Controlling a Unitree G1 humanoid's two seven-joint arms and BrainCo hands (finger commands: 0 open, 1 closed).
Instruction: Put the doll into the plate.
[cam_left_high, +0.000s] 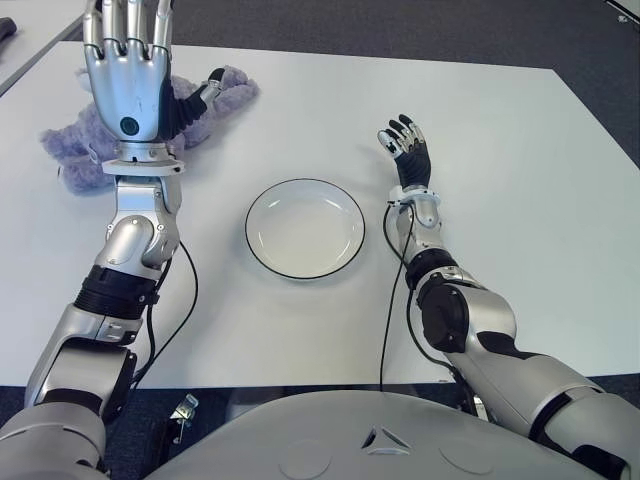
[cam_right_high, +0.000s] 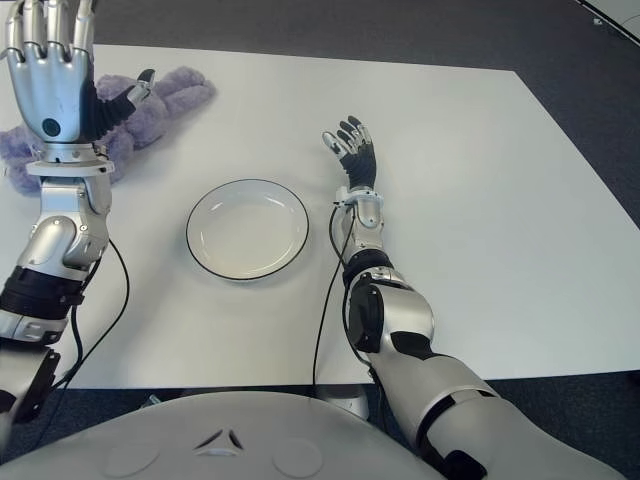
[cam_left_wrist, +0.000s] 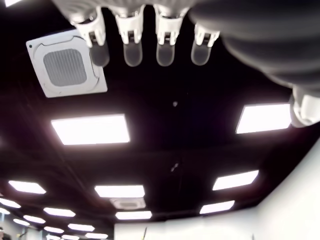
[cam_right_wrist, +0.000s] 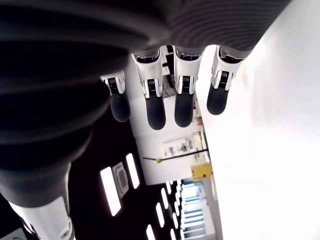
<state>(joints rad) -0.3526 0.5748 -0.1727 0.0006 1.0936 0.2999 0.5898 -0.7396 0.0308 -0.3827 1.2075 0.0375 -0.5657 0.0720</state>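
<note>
Sitting near the table's (cam_left_high: 520, 200) far left corner, the purple plush doll (cam_left_high: 70, 150) is partly behind the raised left hand (cam_left_high: 125, 70), fingers spread, empty. White plate (cam_left_high: 305, 228) mid-table has bare room all round; right hand (cam_left_high: 405, 148) just right of it, fingers loosely open.

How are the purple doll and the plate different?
The doll is purple, fuzzy and lumpy; the plate is white, smooth and round with a dark rim. The doll lies at the table's far left corner, partly hidden behind the raised left hand; the plate sits near the middle, uncovered. Both lie on the white table.
</note>
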